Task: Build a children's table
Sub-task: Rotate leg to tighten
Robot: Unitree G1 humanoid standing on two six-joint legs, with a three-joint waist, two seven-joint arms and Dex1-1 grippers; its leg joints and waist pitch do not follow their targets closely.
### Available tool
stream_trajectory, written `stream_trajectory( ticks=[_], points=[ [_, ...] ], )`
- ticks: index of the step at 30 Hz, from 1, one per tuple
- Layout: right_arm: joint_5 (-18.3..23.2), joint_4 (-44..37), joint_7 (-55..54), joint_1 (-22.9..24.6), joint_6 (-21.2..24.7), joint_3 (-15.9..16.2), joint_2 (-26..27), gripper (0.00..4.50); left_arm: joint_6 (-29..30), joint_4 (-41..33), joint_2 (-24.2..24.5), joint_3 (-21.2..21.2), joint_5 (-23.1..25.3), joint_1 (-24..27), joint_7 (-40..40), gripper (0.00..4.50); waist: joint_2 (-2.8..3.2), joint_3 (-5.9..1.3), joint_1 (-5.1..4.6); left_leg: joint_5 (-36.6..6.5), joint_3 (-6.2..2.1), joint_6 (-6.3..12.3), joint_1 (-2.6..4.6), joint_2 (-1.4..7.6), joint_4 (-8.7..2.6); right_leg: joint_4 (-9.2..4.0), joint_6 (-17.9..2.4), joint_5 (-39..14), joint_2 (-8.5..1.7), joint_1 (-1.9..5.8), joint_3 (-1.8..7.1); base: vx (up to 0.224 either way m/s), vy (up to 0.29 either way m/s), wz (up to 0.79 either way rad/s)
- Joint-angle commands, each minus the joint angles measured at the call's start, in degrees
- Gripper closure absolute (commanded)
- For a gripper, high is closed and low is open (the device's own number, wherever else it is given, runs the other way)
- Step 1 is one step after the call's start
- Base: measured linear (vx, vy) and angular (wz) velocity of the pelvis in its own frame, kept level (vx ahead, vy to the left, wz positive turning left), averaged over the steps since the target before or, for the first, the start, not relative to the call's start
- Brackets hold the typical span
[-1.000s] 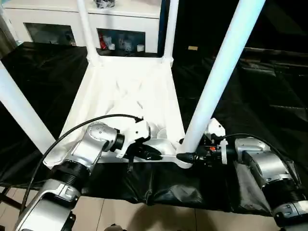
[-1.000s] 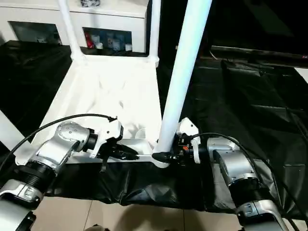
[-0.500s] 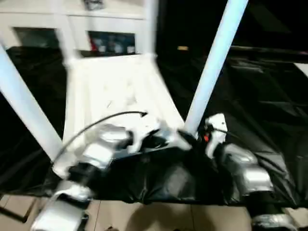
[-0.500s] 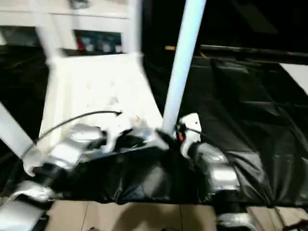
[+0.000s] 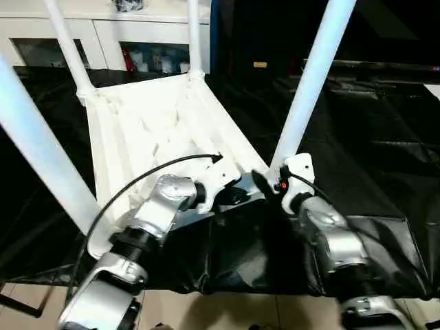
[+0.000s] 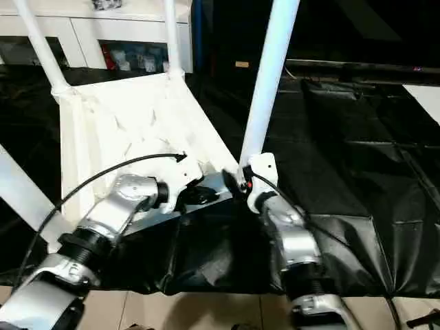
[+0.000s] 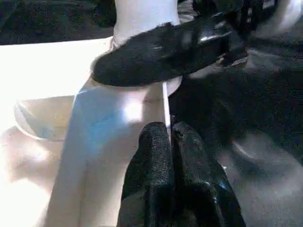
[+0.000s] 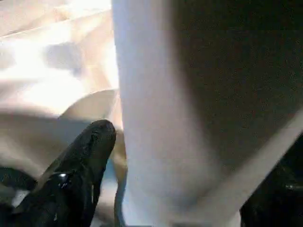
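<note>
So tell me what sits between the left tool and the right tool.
In the left eye view, the near right leg stands between the left tool and the right tool, at its corner socket on the table top.

We see the children's table (image 5: 148,127) all white; the cloth (image 5: 357,144) black; our forearms (image 5: 161,213) silver; fingers (image 7: 161,156) black.

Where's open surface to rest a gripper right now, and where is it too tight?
Free: the black sheet right of the near right leg, and the ribbed underside of the upturned table between the far legs and the grippers. Crowded: the near right corner, where the left gripper, shut, and the right gripper meet at that leg's foot.
</note>
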Motion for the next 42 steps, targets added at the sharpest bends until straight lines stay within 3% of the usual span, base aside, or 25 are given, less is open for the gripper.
stream_trajectory(
  ticks=[1,6,7,10,12,15,18,23,29,31,33,37,40,42],
  points=[
    [1.4,-1.8,8.8,0.3,1.3,2.9,-1.9,0.78,-2.0,-4.1,-0.5,-3.0,-2.6,0.0,-7.2,4.50,0.03,-3.59,0.27,-13.7,-0.03,4.42,0.42,1.51,-3.41,-3.44,-13.3,-11.3,-2.62,3.60,2.14,0.000,0.000,0.00],
    [4.4,-4.2,25.1,1.2,3.1,5.8,-8.2,0.78,-3.5,-3.8,2.5,-3.3,-3.3,-0.2,-12.4,4.50,0.21,-3.58,1.43,-14.2,0.03,4.39,0.98,1.89,-3.40,-3.25,-14.0,-11.2,-2.61,3.31,2.22,0.000,0.000,0.00],
    [5.1,-4.2,28.6,0.9,3.7,6.3,-9.6,0.78,-3.8,-3.6,3.4,-3.3,-3.6,-0.4,-13.9,4.50,0.18,-3.68,1.81,-13.5,0.00,4.47,0.79,1.90,-3.35,-3.06,-14.3,-10.5,-2.57,3.69,2.10,0.000,0.000,0.00],
    [6.1,-3.3,34.1,-0.1,4.1,7.5,-11.8,0.78,-4.4,-3.3,4.8,-3.5,-3.9,-0.6,-16.6,4.50,0.10,-3.74,2.62,-12.9,0.18,4.63,0.94,2.06,-3.20,-2.83,-14.6,-9.7,-2.56,3.48,2.07,0.000,0.000,0.00],
    [6.2,-2.6,37.0,-0.9,4.1,8.3,-12.8,1.12,-4.9,-3.3,6.0,-3.9,-4.0,-0.5,-18.5,4.50,0.02,-3.70,2.80,-13.2,0.16,4.17,0.80,2.04,-3.24,-2.81,-14.5,-11.0,-2.77,3.48,2.03,0.000,0.000,0.00],
    [5.7,-1.9,40.2,-1.6,4.3,9.7,-13.7,1.26,-5.1,-3.4,7.2,-4.4,-4.0,-0.4,-20.5,4.50,-0.26,-3.63,2.91,-13.9,0.14,3.35,0.80,2.07,-3.32,-3.00,-13.8,-13.5,-2.84,3.41,2.04,0.000,0.000,0.00],
    [4.9,-1.4,43.0,-2.0,4.2,11.4,-14.1,1.44,-5.3,-3.4,7.8,-4.4,-4.3,-0.4,-21.9,4.50,-0.15,-3.57,3.01,-14.2,0.13,2.95,0.84,2.10,-3.35,-3.03,-13.3,-14.4,-2.85,3.30,2.09,0.000,0.000,0.00],
    [5.9,-1.6,44.5,-2.4,4.8,11.9,-13.6,1.86,-5.0,-2.8,7.7,-3.8,-5.5,-1.1,-22.7,4.50,-0.13,-3.69,3.20,-13.1,0.11,2.78,0.76,2.08,-3.33,-2.85,-13.3,-13.5,-2.82,3.35,2.06,0.000,0.000,0.00],
    [7.0,-2.4,44.7,-1.3,5.3,11.7,-12.9,1.96,-4.9,-2.4,7.3,-3.3,-5.8,-1.3,-22.5,4.50,-0.18,-3.72,3.22,-13.1,0.15,2.84,0.76,2.04,-3.28,-2.89,-13.3,-13.6,-2.83,3.36,2.02,0.000,0.000,0.00],
    [7.6,-3.1,43.4,-0.3,5.0,11.0,-12.2,1.96,-4.5,-2.3,6.9,-2.7,-5.7,-1.2,-20.9,4.50,-0.20,-3.70,3.27,-13.2,0.19,2.83,0.77,2.05,-3.26,-2.97,-13.2,-13.9,-2.86,3.33,2.07,0.000,0.000,0.00],
    [8.1,-2.5,36.6,0.4,4.3,7.9,-9.0,1.96,-4.4,-1.0,5.4,-1.2,-4.8,-1.7,-15.3,4.50,-0.22,-3.65,3.31,-13.3,0.20,2.55,0.74,1.98,-3.28,-3.04,-12.9,-14.3,-2.89,3.19,2.12,0.000,0.000,0.00],
    [7.2,-1.0,28.1,0.6,3.0,5.5,-5.7,1.98,-3.7,-0.4,4.1,-0.4,-4.1,-2.0,-11.1,4.50,-0.23,-3.42,2.82,-16.1,-0.06,1.23,0.85,1.88,-3.60,-3.60,-11.0,-20.0,-2.93,3.01,2.00,0.000,0.000,0.00],
    [4.8,0.7,12.8,0.9,2.4,2.7,0.1,1.99,-1.8,-0.6,1.9,0.3,-2.9,-1.9,-4.8,4.50,-0.37,-3.31,1.56,-16.9,-0.57,-0.42,0.16,1.68,-4.04,-3.61,-9.5,-22.4,-3.08,3.33,1.81,0.000,0.000,0.00],
    [3.5,-0.2,3.8,1.7,2.4,1.1,4.2,1.99,-0.2,-1.4,-0.1,0.1,-1.9,-1.3,-0.8,4.50,-0.54,-3.27,0.67,-17.8,-0.44,-0.63,0.60,1.59,-3.85,-4.13,-8.6,-24.3,-3.06,2.85,1.96,0.000,0.000,0.00]
  ],
)
